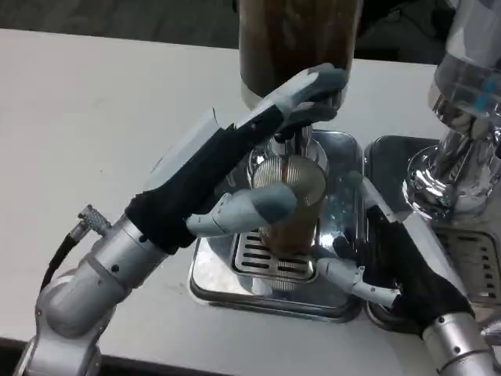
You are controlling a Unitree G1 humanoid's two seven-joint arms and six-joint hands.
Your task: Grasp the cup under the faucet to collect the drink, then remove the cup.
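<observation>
A ribbed clear cup (291, 196) with brown drink in it stands on the slotted grate of the silver drip tray (235, 294), right under the faucet (283, 145). My right hand (391, 258) is open just right of the cup, not yet around it, its thumb (344, 278) low by the cup's base. My left hand (235, 157) reaches over the cup; its fingers (313, 84) rest on top of the faucet lever, and its thumb (250, 211) sticks out in front of the cup, hiding part of it.
The brown drink tank (297, 39) rises behind the faucet. A second chrome dispenser (458, 117) with its own tray (470, 258) stands close on the right, beside my right forearm. White table (94, 117) spreads to the left.
</observation>
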